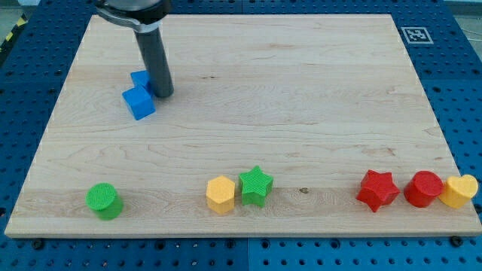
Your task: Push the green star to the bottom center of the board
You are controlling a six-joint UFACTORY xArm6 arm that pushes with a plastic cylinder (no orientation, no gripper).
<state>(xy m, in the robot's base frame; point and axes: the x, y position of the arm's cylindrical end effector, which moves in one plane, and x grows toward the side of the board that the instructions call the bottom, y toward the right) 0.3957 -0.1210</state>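
The green star (pixel 255 185) lies near the view's bottom edge of the wooden board (pixel 301 98), about at its centre. A yellow hexagon (pixel 220 195) touches its left side. My tip (pixel 165 93) is far off at the upper left, right beside two blue blocks: a blue cube (pixel 138 102) and a second blue block (pixel 140 79) behind it, partly hidden by the rod. The tip is well apart from the green star.
A green cylinder (pixel 103 200) stands at the bottom left. At the bottom right sit a red star (pixel 376 190), a red cylinder (pixel 423 189) and a yellow heart (pixel 460 190) close to the board's right edge.
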